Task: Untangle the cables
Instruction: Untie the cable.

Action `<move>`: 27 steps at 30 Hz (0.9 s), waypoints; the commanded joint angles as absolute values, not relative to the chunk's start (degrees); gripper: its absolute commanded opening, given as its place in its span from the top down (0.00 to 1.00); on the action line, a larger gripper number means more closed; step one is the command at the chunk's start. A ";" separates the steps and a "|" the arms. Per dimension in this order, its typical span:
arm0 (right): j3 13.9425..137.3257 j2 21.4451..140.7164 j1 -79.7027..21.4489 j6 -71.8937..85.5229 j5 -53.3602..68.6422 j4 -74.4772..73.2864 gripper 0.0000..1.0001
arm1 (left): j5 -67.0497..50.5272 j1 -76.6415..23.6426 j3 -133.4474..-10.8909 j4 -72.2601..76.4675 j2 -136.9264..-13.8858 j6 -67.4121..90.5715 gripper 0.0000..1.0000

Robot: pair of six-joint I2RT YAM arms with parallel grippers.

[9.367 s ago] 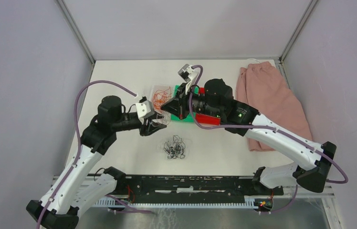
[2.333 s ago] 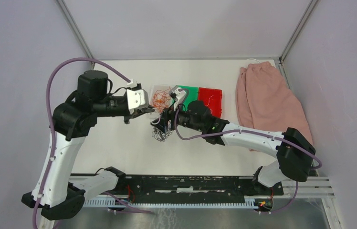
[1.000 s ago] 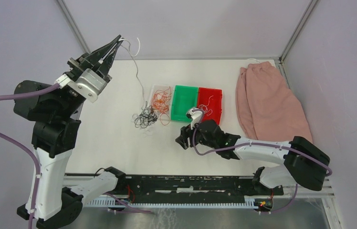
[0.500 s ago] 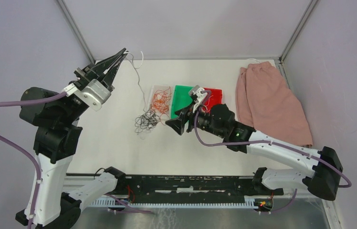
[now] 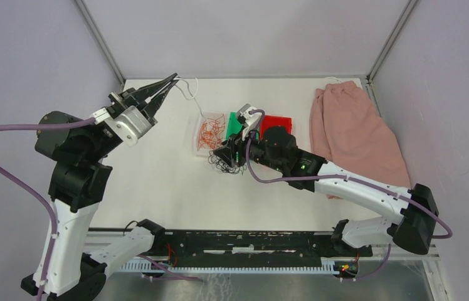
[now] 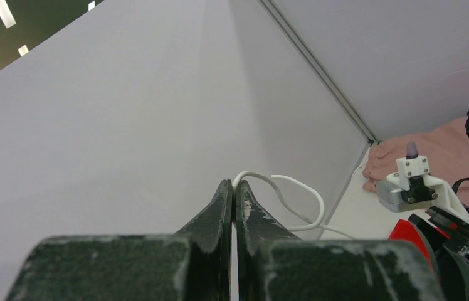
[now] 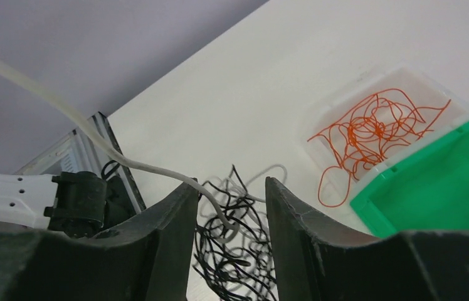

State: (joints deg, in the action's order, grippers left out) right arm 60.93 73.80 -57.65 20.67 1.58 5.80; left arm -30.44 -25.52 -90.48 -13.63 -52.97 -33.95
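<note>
While the left gripper (image 6: 234, 187) pinches 1 white cable (image 6: 280, 179) high, the right gripper (image 7: 229, 188) (jaws spread) straddles the black clump (image 7: 235, 254), probably anchoring it.

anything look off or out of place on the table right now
Two things. A white cable is strung through the air from the shut left gripper down into the black tangle, its lower end buried there between the right gripper's open jaws. And a crumpled pink cloth lies along the table's right side, nothing to do with cables.

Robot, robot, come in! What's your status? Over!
Left gripper shut on white cable, raised high. Right gripper open, astride black clump. Cable's far end tangled in clump.
</note>
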 commanded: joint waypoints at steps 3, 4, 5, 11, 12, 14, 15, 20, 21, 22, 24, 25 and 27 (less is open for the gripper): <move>60.47 75.73 -57.89 18.90 -1.08 4.52 0.54 | -32.51 -25.60 -92.66 -11.19 -53.85 -29.88 0.97; 60.47 76.00 -57.87 18.88 -0.85 4.45 0.56 | -32.50 -25.62 -92.86 -11.09 -53.95 -29.59 0.97; 60.48 76.26 -57.90 18.93 -0.55 4.51 0.57 | -32.52 -25.65 -93.15 -11.05 -54.04 -29.38 0.97; 60.74 77.91 -58.05 20.02 1.72 5.74 0.59 | -32.61 -25.64 -94.57 -11.05 -54.41 -29.27 0.97; 60.72 78.00 -58.16 20.09 1.82 5.85 0.58 | -32.61 -25.66 -94.91 -11.07 -54.49 -29.21 0.97; 60.39 78.07 -58.42 20.07 1.85 5.81 0.56 | -32.76 -25.60 -95.59 -11.00 -54.67 -29.11 0.97; 60.17 78.12 -58.52 20.04 1.74 5.91 0.55 | -32.74 -25.66 -95.98 -11.07 -54.75 -29.08 0.97; 57.51 77.45 -58.78 20.64 0.80 6.41 0.55 | -32.96 -25.64 -98.62 -11.00 -55.61 -29.12 0.97; 56.43 77.16 -58.75 20.86 0.34 6.72 0.55 | -32.92 -25.62 -99.36 -11.02 -55.96 -29.05 0.97; 55.31 76.66 -58.74 21.18 -0.11 7.15 0.55 | -32.83 -25.63 -99.92 -10.76 -56.17 -29.09 0.97; 52.68 75.75 -58.72 21.57 -0.92 8.27 0.55 | -32.43 -25.52 -100.86 -10.01 -56.45 -29.05 0.97; 51.45 75.29 -58.79 21.79 -1.40 8.67 0.55 | -32.20 -25.65 -101.29 -9.76 -56.57 -29.13 0.97; 48.40 74.20 -58.72 22.18 -2.21 9.48 0.55 | -31.72 -25.66 -102.23 -9.49 -56.88 -29.28 0.97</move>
